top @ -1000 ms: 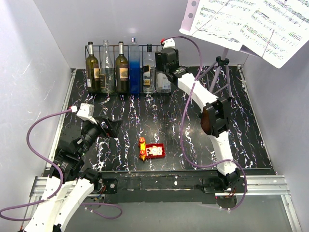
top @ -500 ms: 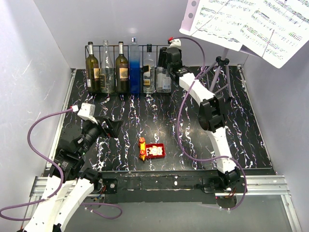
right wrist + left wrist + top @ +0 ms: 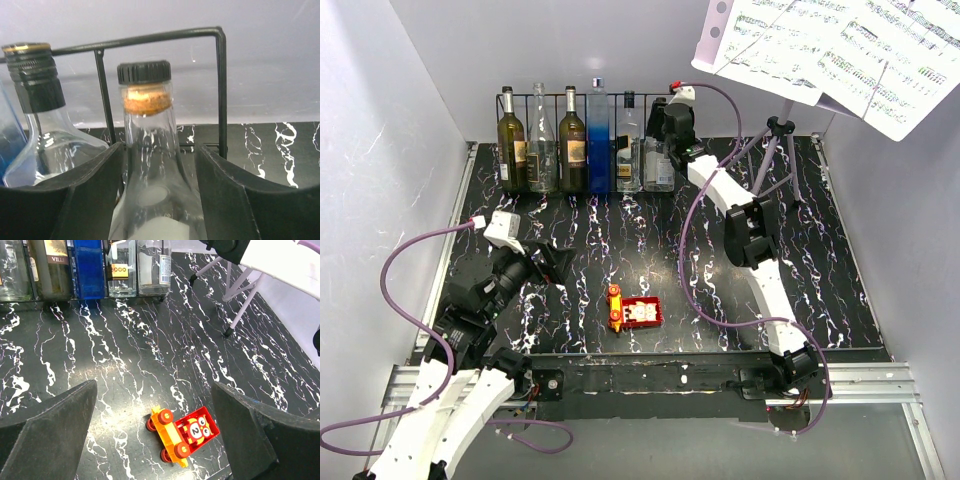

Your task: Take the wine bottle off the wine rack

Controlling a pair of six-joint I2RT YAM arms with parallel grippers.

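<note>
A red-and-orange plastic toy wagon (image 3: 182, 432) lies on the black, white-veined marble tabletop (image 3: 125, 355). The left gripper (image 3: 154, 390) is held well above the table and short of it, its two black fingers (image 3: 55, 435) spread wide and clear of it. Far beyond the wagon, in a row, stand a dark labelled glass bottle (image 3: 50, 267), a blue square bottle (image 3: 89, 267), a clear gold-labelled bottle (image 3: 121, 267) and a clear white-labelled bottle (image 3: 154, 265). Grey metal tripod legs (image 3: 235, 295) stand beyond the wagon to the right.

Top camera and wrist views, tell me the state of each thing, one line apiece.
Wine rack, standing, loaded.
Corked bottle, upright at the rack's right end, stopper in.
Right gripper, straddling that bottle's neck; grip unclear.
Left gripper, open, empty.
Toy car, loose on the table, untouched.
</note>
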